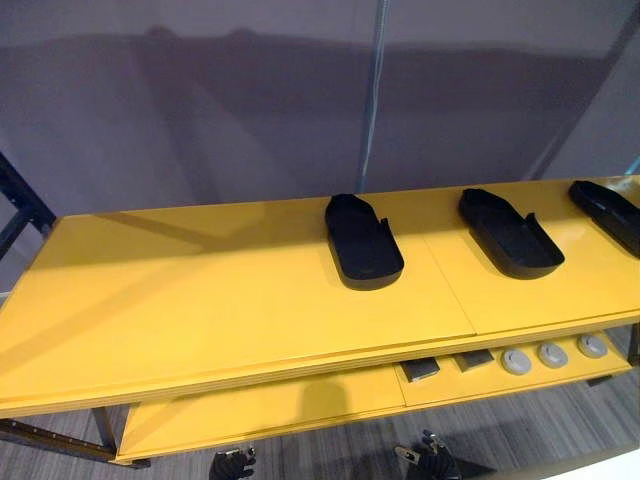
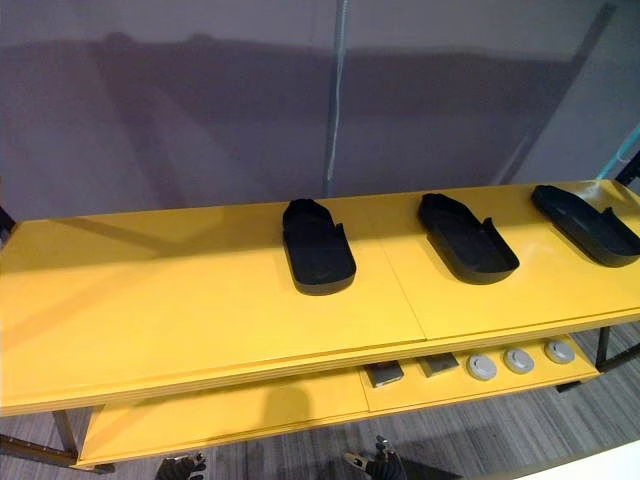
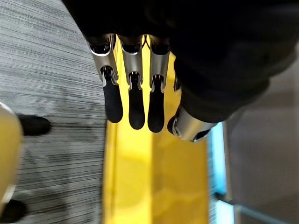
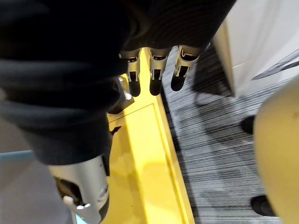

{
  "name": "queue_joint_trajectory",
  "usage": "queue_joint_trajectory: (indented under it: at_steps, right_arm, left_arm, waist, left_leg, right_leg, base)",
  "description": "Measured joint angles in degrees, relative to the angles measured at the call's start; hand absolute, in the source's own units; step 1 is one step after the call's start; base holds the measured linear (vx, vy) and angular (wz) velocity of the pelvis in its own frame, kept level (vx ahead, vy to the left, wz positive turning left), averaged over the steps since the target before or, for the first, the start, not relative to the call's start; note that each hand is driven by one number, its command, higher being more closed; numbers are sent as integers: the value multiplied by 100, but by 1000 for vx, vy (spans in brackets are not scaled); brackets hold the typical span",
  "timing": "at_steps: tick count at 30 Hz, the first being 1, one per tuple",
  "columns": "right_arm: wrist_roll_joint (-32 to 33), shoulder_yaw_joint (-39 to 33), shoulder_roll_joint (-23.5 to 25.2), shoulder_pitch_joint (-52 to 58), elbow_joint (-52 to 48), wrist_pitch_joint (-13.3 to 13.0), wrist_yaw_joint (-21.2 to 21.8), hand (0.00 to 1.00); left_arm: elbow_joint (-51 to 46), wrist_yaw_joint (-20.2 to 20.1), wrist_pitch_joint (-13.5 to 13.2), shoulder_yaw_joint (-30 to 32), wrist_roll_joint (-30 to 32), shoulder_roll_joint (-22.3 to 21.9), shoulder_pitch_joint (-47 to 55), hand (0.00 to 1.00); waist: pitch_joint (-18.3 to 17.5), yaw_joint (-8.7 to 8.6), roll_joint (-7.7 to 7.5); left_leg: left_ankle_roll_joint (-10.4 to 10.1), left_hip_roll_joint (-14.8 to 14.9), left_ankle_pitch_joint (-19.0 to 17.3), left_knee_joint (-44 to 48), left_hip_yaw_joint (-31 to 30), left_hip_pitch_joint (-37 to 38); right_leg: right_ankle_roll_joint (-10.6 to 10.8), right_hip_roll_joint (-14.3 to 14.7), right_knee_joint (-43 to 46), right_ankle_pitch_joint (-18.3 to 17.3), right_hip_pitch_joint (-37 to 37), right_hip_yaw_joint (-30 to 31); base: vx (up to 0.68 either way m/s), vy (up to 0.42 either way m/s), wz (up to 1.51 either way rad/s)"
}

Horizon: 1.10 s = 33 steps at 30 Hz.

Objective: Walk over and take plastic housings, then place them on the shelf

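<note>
Plastic housings [image 1: 363, 243] lie on shelf [image 1: 200, 300]; left hand [image 3: 157, 105] and right hand [image 4: 156, 81] fingers [image 3: 136, 107] straight, empty.

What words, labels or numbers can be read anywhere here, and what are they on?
None can be read. The black plastic housings and the yellow shelf show no print; any marks on the small grey discs on the lower level are too small to tell.

Yellow two-tier shelf [image 1: 200, 300] before grey wall [image 1: 200, 100], floor [image 1: 540, 428] seemingly carpeted
</note>
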Motion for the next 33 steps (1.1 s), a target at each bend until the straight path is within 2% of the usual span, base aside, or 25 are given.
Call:
queue_joint_trajectory:
  at_steps: [6, 11, 16, 19, 21, 22, 23, 24, 25, 26, 27, 28, 29, 32, 33]
  right_arm:
    - [-6, -48, -41, -222, 265, 0, -33, 0]
    - [-18, -87, -46, -353, 283, 8, -41, 0]
    - [-30, -86, -57, -410, 234, 30, -65, 0]
    - [-44, -79, -6, -436, 57, 69, -92, 0]
    - [-43, -81, 42, -412, -83, 76, -96, 0]
    - [-42, -83, 69, -421, -94, 80, -96, 0]
    - [-42, -84, 87, -451, -181, 85, -96, 0]
    - [-42, -88, 92, -438, -236, 86, -96, 0]
    - [-43, -90, 99, -369, -238, 83, -96, 0]
    - [-45, -92, 135, -317, -208, 80, -96, 0]
    - [-45, -88, 158, -332, -142, 76, -94, 0]
    - [-53, -86, 181, -462, 54, 83, -94, 0]
    - [-118, -69, 124, -588, 91, 84, -96, 0]
    - [-157, 47, -126, -805, 326, 87, -99, 0]
    - [-168, 71, -186, -795, 412, 97, -95, 0]
  left_arm:
    - [302, 5, -2, -196, 157, 112, -114, 0]
    - [320, 4, -3, -272, 192, 122, -243, 0]
    - [312, 6, -6, -275, 193, 59, -380, 0]
    - [307, 20, -7, -279, 189, 73, -539, 0]
    - [277, 26, -8, -324, 188, 88, -688, 0]
    - [164, 26, -8, -345, 189, 43, -732, 0]
    - [108, 31, -10, -342, 190, 38, -789, 0]
    - [108, 33, -8, -353, 190, 39, -827, 0]
    - [97, 33, -7, -358, 190, 38, -845, 0]
    - [52, 31, -6, -313, 188, 37, -794, 0]
    - [47, 32, -6, -275, 187, 48, -775, 0]
    - [48, 36, 3, -169, 180, 69, -760, 0]
    - [64, 33, 11, -101, 172, 42, -763, 0]
    - [76, 17, 17, -178, 169, 3, -866, 0]
    - [117, 15, 15, -295, 169, 3, -961, 0]
  waist:
    - [40, -112, 41]
    - [226, -62, 71]
    - [416, -54, 25]
    - [550, 70, -29]
    - [587, 63, -61]
    - [608, 81, -38]
    - [623, 89, -31]
    - [626, 87, -39]
    - [621, 87, -38]
    - [523, 94, -176]
    - [472, 98, -256]
    - [350, 167, -443]
    - [308, 274, -405]
    - [306, 214, -417]
    - [312, 205, -395]
  left_leg:
    - [9, -12, -9, -9, 205, 12]
    - [59, -17, -171, 288, 428, -50]
    - [162, -31, -320, 690, 624, -312]
    - [226, -4, -430, 1012, 878, -582]
    - [300, 44, -499, 1326, 874, -917]
    - [346, 137, -476, 1380, 906, -1112]
    - [371, 190, -430, 1381, 888, -1203]
    - [386, 204, -424, 1377, 869, -1204]
    - [392, 209, -420, 1377, 852, -1199]
    - [307, 177, -340, 1391, 894, -1217]
    - [279, 154, -319, 1431, 936, -1230]
    - [253, 160, -296, 1563, 1139, -1391]
    - [243, 303, -222, 1578, 1434, -1540]
    - [268, 398, -118, 1490, 1775, -1667]
    - [190, 442, -63, 1485, 1851, -1640]
  right_leg:
    - [16, 36, -21, 54, -82, 262]
    - [37, 46, -11, 189, -150, 520]
    - [126, -24, 113, 302, -413, 757]
    - [198, -33, 221, 414, -661, 962]
    - [285, -53, 276, 478, -867, 950]
    - [316, -31, 527, 473, -1062, 890]
    - [182, -58, 1661, 26, -1394, 626]
    - [223, -119, 2214, -153, -1455, 513]
    - [316, -241, 2835, -357, -1436, 358]
    - [368, -548, 3365, -522, -1207, 102]
    - [414, -697, 3321, -531, -1106, -28]
    - [594, -848, 2711, -656, -981, -341]
    - [536, -708, 1935, -617, -930, -585]
    - [292, -555, 670, -461, -672, -345]
    - [254, -524, 407, -348, -593, -278]
  base:
    - [3, 9, -19]
    - [-74, 28, -28]
    - [-142, 52, -24]
    - [-130, 69, -33]
    - [-150, 55, -8]
    - [-148, 21, -2]
    - [-122, 11, 2]
    - [-42, -40, 9]
    - [8, -109, 7]
    - [24, -142, -2]
    - [57, -185, -40]
    - [32, -155, -106]
    - [14, -152, -128]
    - [-22, -139, -102]
    - [-58, -59, -57]
